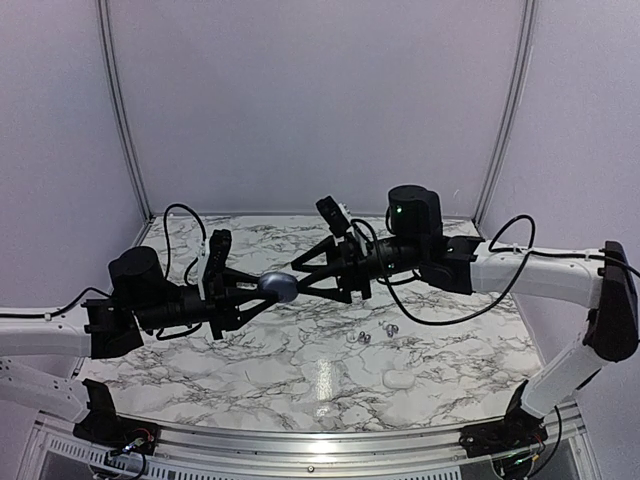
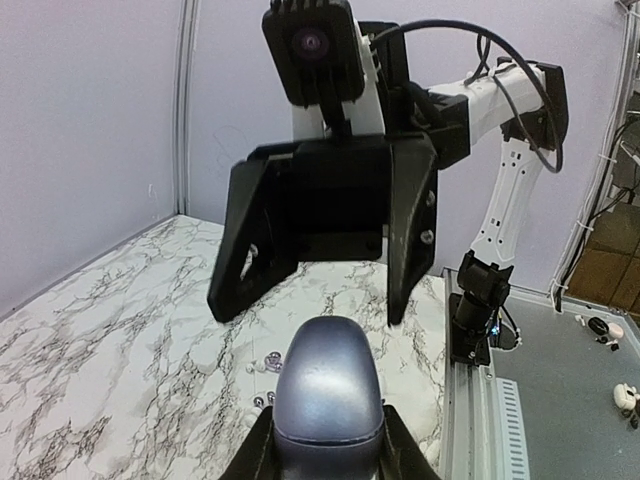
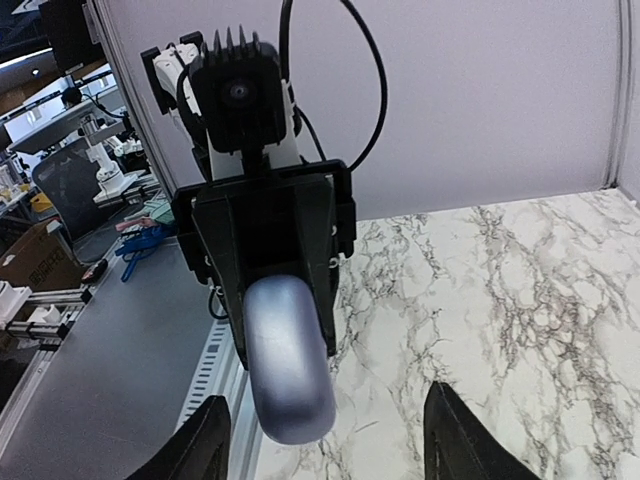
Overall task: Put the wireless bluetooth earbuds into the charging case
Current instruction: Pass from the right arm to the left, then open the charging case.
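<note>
My left gripper (image 1: 268, 288) is shut on a grey-blue pebble-shaped charging case (image 1: 279, 286), closed, held in the air above the marble table. The case fills the bottom of the left wrist view (image 2: 328, 390) between my fingers. My right gripper (image 1: 300, 268) is open and faces the case end-on, its fingertips just at the case's free end, not touching it. In the right wrist view the case (image 3: 288, 358) sticks out of the left gripper between my wide-open fingers (image 3: 205, 440). Tiny shiny earbuds (image 1: 364, 338) lie on the table below, with more (image 1: 389, 328) beside them; they also show in the left wrist view (image 2: 270, 362).
The marble table (image 1: 300, 390) has a metal rail along its near edge. White walls stand behind and at both sides. In the left wrist view the right arm's base (image 2: 482, 300) stands at the table edge.
</note>
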